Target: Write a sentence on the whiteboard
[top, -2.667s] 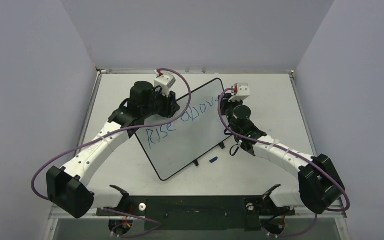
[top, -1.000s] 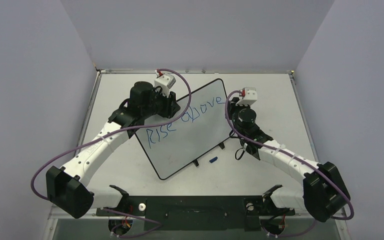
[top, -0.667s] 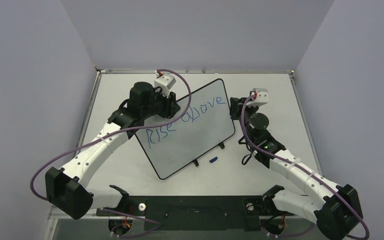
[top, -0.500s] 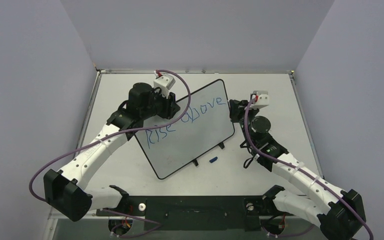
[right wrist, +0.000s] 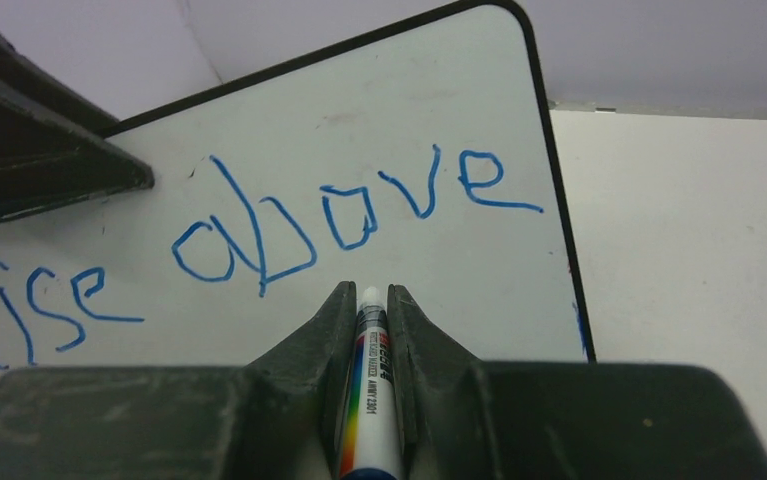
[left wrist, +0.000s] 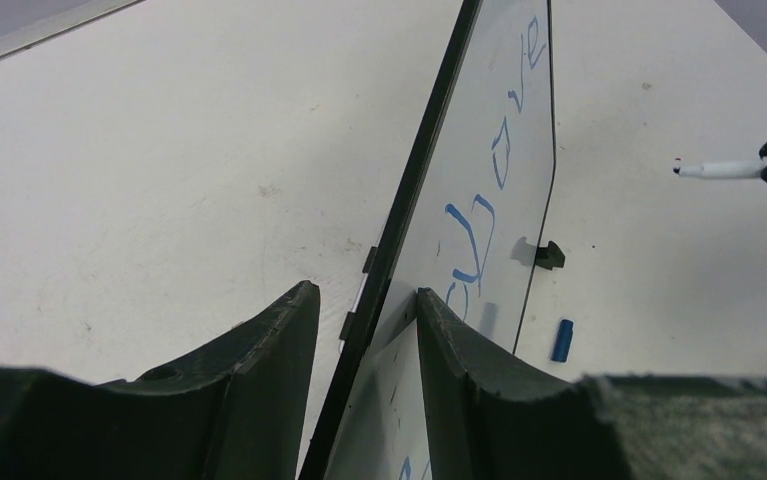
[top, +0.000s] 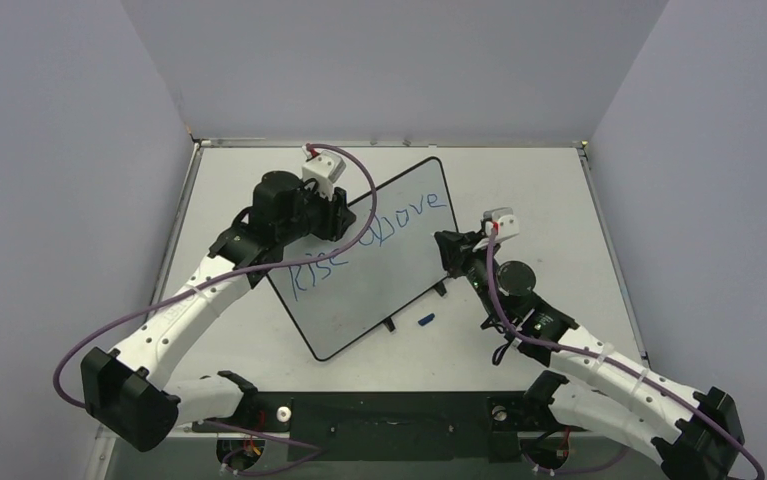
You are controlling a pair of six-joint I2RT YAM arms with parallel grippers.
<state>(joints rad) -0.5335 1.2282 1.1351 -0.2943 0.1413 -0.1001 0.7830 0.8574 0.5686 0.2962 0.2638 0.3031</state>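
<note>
Whiteboard: we see it standing on its black feet at the middle of the tabletop, set diagonally between the two arms.
Sentence: the sentence reads "Rise above" in blue, in one slanting line across the upper part of the board.
Left end effector: it grips the board's framed edge, one finger on each side.
Right end effector: it is closed narrowly around a white marker.
Marker tip: we see it pointing at the board below "above", clear of the surface.
Blue cap: it lies on the tabletop near a foot.
</note>
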